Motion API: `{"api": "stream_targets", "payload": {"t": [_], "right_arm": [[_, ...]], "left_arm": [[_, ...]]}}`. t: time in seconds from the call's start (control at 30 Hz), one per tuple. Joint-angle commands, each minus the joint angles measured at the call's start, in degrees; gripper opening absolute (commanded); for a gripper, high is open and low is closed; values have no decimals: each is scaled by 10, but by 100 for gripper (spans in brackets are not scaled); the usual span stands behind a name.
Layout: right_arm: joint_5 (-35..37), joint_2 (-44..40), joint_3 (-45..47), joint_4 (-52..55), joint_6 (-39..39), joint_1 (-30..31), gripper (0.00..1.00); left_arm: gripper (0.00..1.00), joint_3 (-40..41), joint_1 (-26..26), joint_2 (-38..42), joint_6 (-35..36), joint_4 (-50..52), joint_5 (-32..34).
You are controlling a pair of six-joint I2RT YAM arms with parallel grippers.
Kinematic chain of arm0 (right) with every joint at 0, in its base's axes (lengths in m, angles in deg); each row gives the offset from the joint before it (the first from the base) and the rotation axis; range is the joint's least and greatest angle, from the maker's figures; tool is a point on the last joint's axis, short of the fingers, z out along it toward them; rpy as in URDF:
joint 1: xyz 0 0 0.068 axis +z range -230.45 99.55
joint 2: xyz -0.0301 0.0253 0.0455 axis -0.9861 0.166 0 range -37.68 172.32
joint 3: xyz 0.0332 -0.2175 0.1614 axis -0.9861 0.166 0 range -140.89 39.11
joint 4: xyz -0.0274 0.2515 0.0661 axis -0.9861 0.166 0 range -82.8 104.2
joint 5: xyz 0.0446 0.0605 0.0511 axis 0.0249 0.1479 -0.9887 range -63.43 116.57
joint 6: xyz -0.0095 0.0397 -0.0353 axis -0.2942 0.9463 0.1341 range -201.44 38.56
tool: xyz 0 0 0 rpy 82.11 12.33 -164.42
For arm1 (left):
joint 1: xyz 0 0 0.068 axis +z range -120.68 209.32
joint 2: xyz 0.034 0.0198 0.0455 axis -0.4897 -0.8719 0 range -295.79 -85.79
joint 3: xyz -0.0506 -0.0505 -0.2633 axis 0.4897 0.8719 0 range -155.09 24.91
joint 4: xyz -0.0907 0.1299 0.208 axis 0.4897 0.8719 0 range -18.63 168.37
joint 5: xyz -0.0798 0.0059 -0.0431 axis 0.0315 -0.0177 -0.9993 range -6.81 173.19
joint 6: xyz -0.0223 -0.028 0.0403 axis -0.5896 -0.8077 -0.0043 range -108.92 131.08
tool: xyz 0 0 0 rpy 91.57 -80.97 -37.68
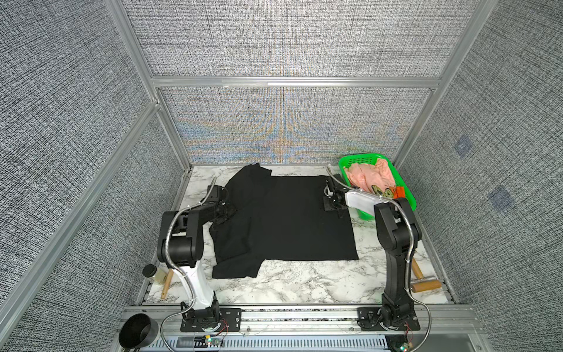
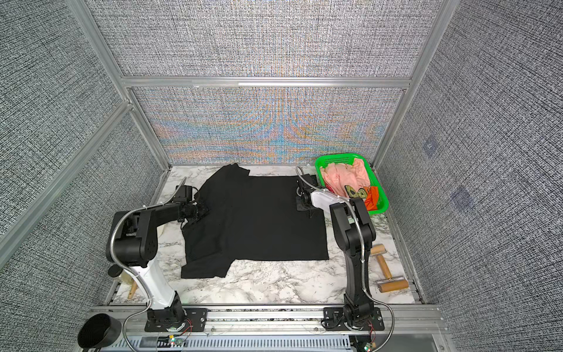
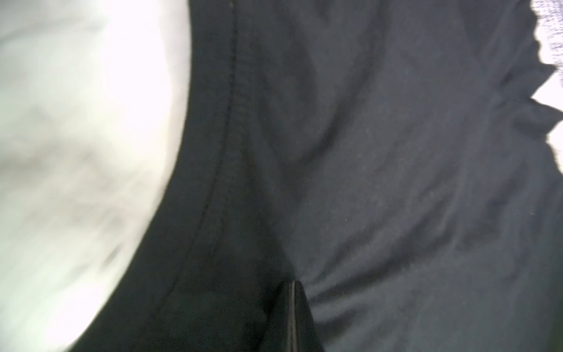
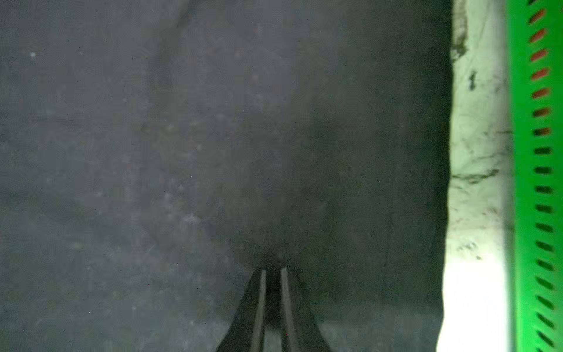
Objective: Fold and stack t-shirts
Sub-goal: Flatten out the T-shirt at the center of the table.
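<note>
black t-shirt [image 1: 289,219]: lies spread across the middle of the marble table [image 1: 304,283], seen the same way in both top views [image 2: 259,222]; its body reaches toward the robot's right, and its sleeves and rumpled folds are at the robot's left.
shirt surface: only plain black cloth shows; a long crease runs across the left part.
left gripper [image 1: 227,211]: set low over the shirt's left edge, between the two sleeves.
left pincer state: clenched; in the left wrist view the fingertips [image 3: 293,288] are pressed together on the black cloth [image 3: 396,183], and small wrinkles fan out from the tip, so a pinch of the shirt is grasped.
hem: a stitched seam runs close beside the left fingertips, with bright blurred table past it.
right gripper [image 1: 330,207]: down on the shirt's right edge, just beside the green basket [image 1: 408,195].
right pincer state: closed to a narrow slit [image 4: 273,269] with dark cloth in it, grasping the shirt [image 4: 213,152] a little in from its edge.
gap at right: a strip of marble separates the shirt's edge from the basket wall [image 4: 524,183].
basket contents: a crumpled peach-pink t-shirt [image 1: 365,176] fills most of it; an orange t-shirt [image 1: 399,192] is bunched at the near corner.
table edges: wooden rollers [image 1: 426,286] lie near the right arm's base; a dark-lidded jar [image 1: 155,272] stands by the left arm.
</note>
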Motion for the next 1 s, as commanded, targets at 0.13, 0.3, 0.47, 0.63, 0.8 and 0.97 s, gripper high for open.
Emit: {"api": "stream_targets", "payload": {"t": [0.13,0.3,0.47,0.63,0.8,0.97], "right_arm": [[-64,-39,51,112,-2,37,16],[-78,-116,110,124,46,49,15],[-11,-145,83,160,25,46,18],[52,-99,-76,169,-38,-1,49],[75,-19,-163,129,-51,-17,58],[48,85,-274,118,-30,-34,63]], "left_arm": [[0,80,2,64,-46,222,99],[0,78,2,89,-56,268,113],[0,62,5,120,-62,294,141],[26,-71,1,126,-18,290,163],[61,-184,3,101,15,249,160],[64,-292,3,20,21,260,134]]}}
